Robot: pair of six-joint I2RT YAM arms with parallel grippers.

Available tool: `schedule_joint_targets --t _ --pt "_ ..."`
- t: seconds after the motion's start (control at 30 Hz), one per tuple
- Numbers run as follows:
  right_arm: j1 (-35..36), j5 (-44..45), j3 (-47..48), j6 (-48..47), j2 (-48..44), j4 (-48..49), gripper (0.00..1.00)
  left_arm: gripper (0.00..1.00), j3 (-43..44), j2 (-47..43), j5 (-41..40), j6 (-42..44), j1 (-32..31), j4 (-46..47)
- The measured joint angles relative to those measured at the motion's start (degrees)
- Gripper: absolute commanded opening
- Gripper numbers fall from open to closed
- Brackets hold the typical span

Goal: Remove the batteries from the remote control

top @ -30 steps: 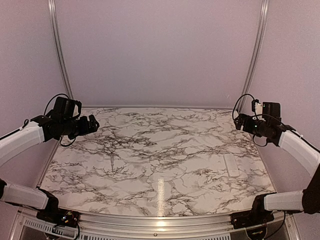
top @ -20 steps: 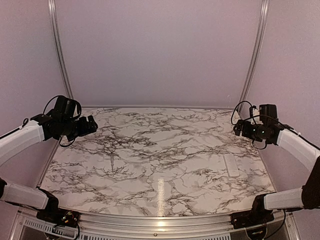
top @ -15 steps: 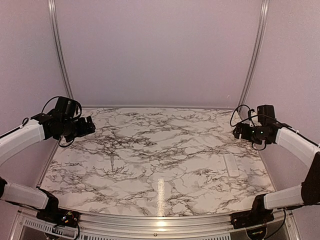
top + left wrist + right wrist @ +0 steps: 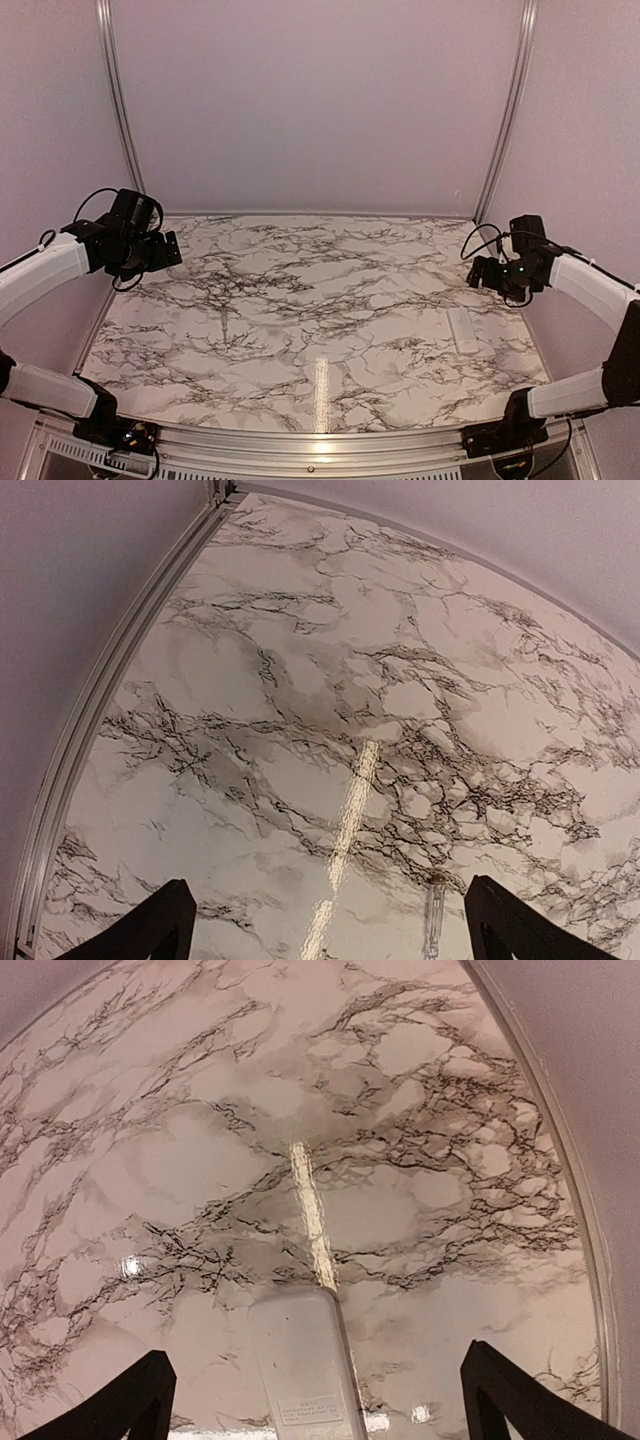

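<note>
Marble-patterned table (image 4: 300, 300) with pale walls on three sides and a metal rail (image 4: 110, 680) along its edge.

The remote control (image 4: 463, 330) lies flat on the near-right part of the table, close to the right edge, with its long axis running roughly front to back. It is a white bar with rounded ends. In the right wrist view it (image 4: 300, 1360) sits bottom centre, plain white face up, with a small printed label near the end cut off by the frame. No dark compartment shows on this face. The batteries cannot be made out in any view.

The right gripper (image 4: 478, 272) hangs in the air just beyond the remote control, over the right side of the table and not touching it. Its fingers (image 4: 130, 1400) are spread wide with nothing between them, and the remote control shows on the table below, between the two tips.

The left gripper (image 4: 168, 250) is raised over the far-left edge of the table, pointing inward, well apart from the remote control. Its fingers (image 4: 150, 930) are also spread wide and hold nothing, with marble, a glare streak (image 4: 345, 830) and a thin, clear object below.
</note>
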Motion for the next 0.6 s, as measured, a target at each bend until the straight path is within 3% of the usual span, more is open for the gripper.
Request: schedule_joint_targets --t 0.37,0.6 --pt "8.13 3.67 0.04 1.68 10.49 -4.98 0.98 0.99 1.84 2.45 4.92 2.82 0.00 -1.51" --pt "8.81 5.09 0.11 3.28 12.61 -7.80 0.95 0.99 0.90 0.24 9.42 4.22 0.00 -1.36"
